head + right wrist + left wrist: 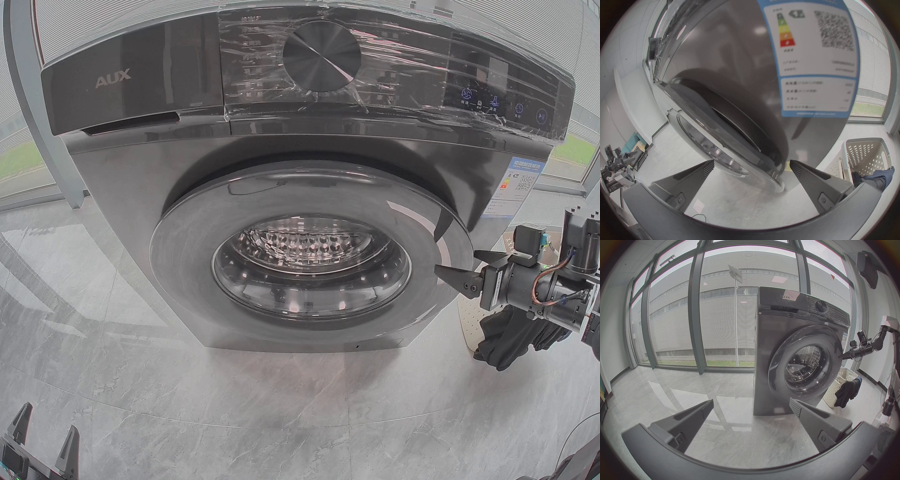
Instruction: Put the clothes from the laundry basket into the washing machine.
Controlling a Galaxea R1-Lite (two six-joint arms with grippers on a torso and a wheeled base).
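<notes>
My right gripper (pixel 458 267) hangs open and empty at the right edge of the washer's (pixel 119 175) shut door (pixel 187 256). My left gripper (pixel 49 420), open too, sits low and well apart. The clothes (pixel 509 337) drape over the basket (pixel 837 387) beside the washer. I think my fingers could slip off the smooth door rim, leaving it shut.

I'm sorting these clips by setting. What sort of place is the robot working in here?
Probably a test or demo room rather than a home laundry: the washing machine stands alone on a polished floor, in front of floor-to-ceiling windows, with a laundry basket beside it.
</notes>
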